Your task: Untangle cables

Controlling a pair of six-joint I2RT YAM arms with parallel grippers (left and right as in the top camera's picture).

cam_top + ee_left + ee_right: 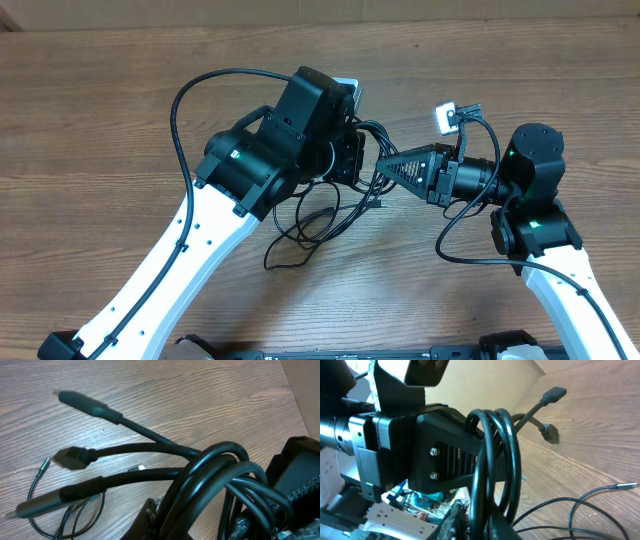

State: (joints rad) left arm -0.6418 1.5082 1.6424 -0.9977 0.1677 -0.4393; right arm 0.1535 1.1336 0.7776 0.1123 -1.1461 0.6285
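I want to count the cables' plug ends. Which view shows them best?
Left wrist: three thick plug ends stick out in plain sight. Right wrist shows only two, behind looped cables. Overhead, the arms hide them.

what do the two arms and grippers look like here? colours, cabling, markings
The left arm and right arm match: white lower links dotted with small dark holes, black joint housings, green lights. A thick black cable loops off each. The right gripper is a black latticed wedge; the left gripper is black, its finger slotted with two screws.
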